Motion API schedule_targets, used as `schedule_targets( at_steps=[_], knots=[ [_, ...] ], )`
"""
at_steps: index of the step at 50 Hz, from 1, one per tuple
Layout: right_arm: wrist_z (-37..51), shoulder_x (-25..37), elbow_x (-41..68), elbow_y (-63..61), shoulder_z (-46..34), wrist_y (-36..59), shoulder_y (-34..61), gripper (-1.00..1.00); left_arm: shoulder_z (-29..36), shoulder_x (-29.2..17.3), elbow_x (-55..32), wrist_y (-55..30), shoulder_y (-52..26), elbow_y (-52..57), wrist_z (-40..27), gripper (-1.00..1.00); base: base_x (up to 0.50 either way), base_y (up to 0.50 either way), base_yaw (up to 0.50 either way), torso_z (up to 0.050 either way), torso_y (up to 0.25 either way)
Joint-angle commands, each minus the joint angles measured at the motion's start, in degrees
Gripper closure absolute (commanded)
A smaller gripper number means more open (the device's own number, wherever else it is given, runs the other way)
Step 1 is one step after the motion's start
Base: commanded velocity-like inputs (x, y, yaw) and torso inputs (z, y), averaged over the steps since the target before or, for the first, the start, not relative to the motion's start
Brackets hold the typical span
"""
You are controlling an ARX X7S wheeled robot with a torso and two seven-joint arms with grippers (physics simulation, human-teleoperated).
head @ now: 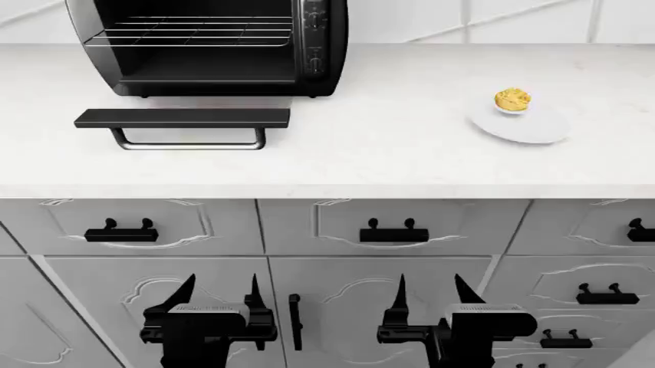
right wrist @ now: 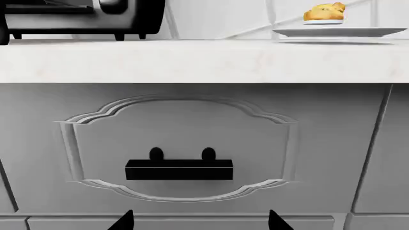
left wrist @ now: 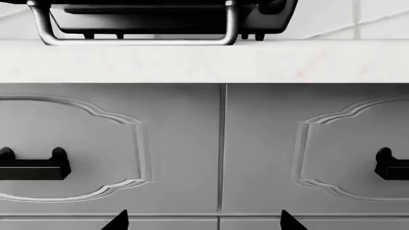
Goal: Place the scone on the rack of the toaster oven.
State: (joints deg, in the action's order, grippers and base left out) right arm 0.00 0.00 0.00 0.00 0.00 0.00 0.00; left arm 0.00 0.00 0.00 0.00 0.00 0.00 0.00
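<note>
The golden scone (head: 513, 99) sits on a white plate (head: 522, 126) at the right of the counter; it also shows in the right wrist view (right wrist: 325, 12). The black toaster oven (head: 215, 46) stands at the back left with its door (head: 182, 117) dropped open and the wire rack (head: 189, 32) showing inside. My left gripper (head: 218, 291) and right gripper (head: 428, 290) are both open and empty, low in front of the cabinet drawers, well below the counter. In the left wrist view the oven door handle (left wrist: 134, 40) shows above the counter edge.
The white counter (head: 389, 153) has a front edge above grey drawers with black handles (head: 393, 234). A tiled wall runs behind the counter. Drawer fronts fill both wrist views, with a handle (right wrist: 179, 169) straight ahead of the right gripper.
</note>
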Motion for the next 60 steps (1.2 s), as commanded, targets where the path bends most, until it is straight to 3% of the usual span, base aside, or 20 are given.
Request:
schedule_targets(
  at_steps=[1, 13, 31, 39, 42, 44, 48, 60],
  knots=[
    [1.59, 0.99, -0.12, -0.14, -1.31, -0.52, -0.19, -1.0, 1.29, -0.76, -0.87, 0.09, -0.2, -0.23, -1.23, -1.0, 0.0, 0.0, 0.0, 0.0, 0.0],
    [4.24, 2.94, 1.39, -1.36, -3.13, 0.46, -0.74, -1.0, 1.47, -3.37, -4.3, 3.24, 1.1, -1.15, -3.0, -1.0, 0.0, 0.0, 0.0, 0.0, 0.0],
    [6.37, 4.43, 2.54, -1.75, -4.7, 1.52, -0.57, -1.0, 2.62, -5.73, -6.13, 4.23, 2.13, -0.91, -3.69, -1.0, 0.0, 0.0, 0.0, 0.05, 0.0],
    [6.85, 4.94, 3.3, -1.63, -5.18, 1.55, -0.35, -1.0, 3.15, -5.95, -6.08, 12.4, 1.78, -9.61, -2.99, -1.0, 0.0, 0.0, 0.0, 0.05, 0.0],
    [7.08, 5.12, 3.45, -1.62, -5.37, 1.5, -0.33, -1.0, 3.45, -6.2, -6.17, 11.38, 1.89, -8.55, -3.24, -1.0, 0.0, 0.0, 0.0, 0.05, 0.0],
    [7.21, 5.17, 3.69, -1.65, -5.45, 1.51, -0.33, -1.0, 4.12, -6.11, -5.91, 5.36, 1.56, -2.88, -4.46, -1.0, 0.0, 0.0, 0.0, 0.05, 0.0],
    [7.63, 5.46, 3.81, -1.6, -5.81, 1.4, -0.34, -1.0, 5.99, -4.63, -4.49, 1.27, -0.96, -1.48, -6.39, -1.0, 0.0, 0.0, 0.0, 0.05, 0.0],
    [8.51, 6.13, 4.57, -1.49, -6.65, 1.19, -0.34, -1.0, 5.98, -5.3, -6.72, 1.08, -0.6, -2.25, -7.0, -1.0, 0.0, 0.0, 0.0, 0.017, 0.0]
  ],
)
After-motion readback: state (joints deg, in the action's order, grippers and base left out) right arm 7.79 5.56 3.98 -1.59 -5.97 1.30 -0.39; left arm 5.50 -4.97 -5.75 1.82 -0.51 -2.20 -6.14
